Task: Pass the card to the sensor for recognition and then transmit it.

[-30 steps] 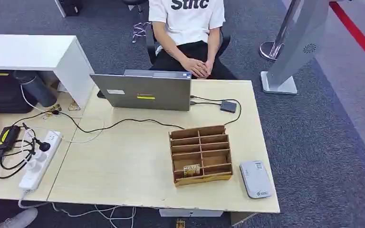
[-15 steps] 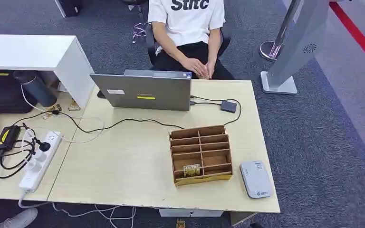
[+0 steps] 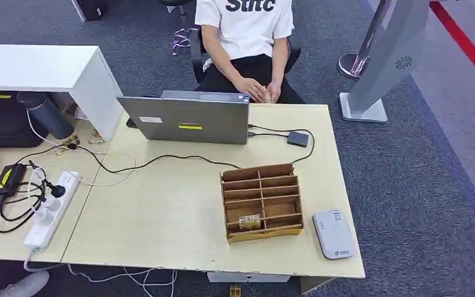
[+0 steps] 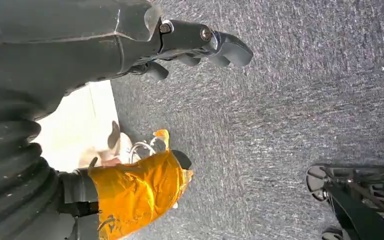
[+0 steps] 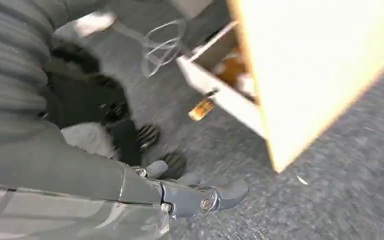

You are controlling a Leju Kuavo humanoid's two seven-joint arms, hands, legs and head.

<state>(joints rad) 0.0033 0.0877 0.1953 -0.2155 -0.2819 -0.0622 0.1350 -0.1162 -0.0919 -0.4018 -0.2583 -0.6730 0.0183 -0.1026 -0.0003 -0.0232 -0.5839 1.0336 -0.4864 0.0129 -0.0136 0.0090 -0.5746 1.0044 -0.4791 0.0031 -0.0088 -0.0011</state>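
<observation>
From my head view I look down on a pale wooden table [image 3: 179,216] where a brown compartment box [image 3: 261,201] stands near the front edge on my right side. The card [image 3: 249,221] stands in the box's front left compartment, leaning slightly. Just beside the box, toward the table's right corner, lies the flat grey sensor [image 3: 333,233], apart from the box and not touching it. Behind the box, a grey laptop [image 3: 185,119] stands open with its back to me, and a person in a white shirt [image 3: 245,25] sits beyond it, hands together at the far table edge. A white power strip [image 3: 52,208] lies at the left. My left hand [image 4: 190,42] hangs over grey carpet, fingers loosely curled and holding nothing. My right hand [image 5: 195,192] hangs below the table's corner, fingers extended, also empty.
</observation>
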